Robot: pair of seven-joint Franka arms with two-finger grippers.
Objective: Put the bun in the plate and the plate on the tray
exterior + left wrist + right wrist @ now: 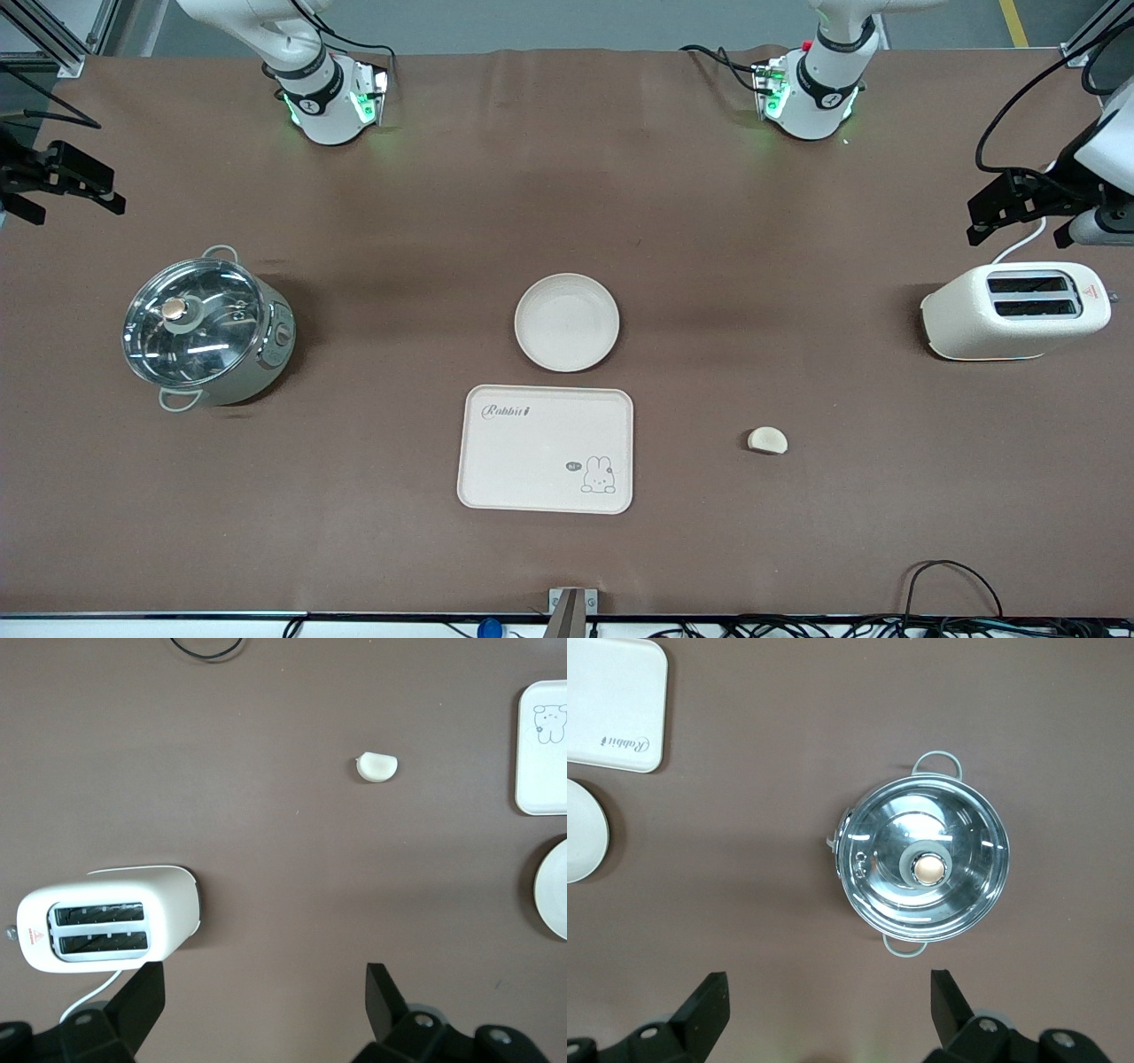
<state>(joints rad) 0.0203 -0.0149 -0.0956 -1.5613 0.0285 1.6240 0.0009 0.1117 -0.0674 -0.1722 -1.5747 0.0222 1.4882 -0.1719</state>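
Both arms waiting, 2 claws spread and holding nothing.

Right gripper [824,1014] up over the lidded pot [205,330]; plate [567,322] mid-table, touching nothing, tray [546,449] just nearer the camera; bun [767,439] on bare cloth toward the left arm's end, well apart from left gripper [266,1010] by the toaster [1015,311]. Pot missing from the left wrist view, bun from the right.

We see even, bright overhead light on the matte brown surface [567,177]. Glare streaks the glass lid [193,319] of the pot ahead of the right pincer [824,1005]; the toaster [106,920] by the left pincer [266,1001] casts a soft shadow. All views are sharp.
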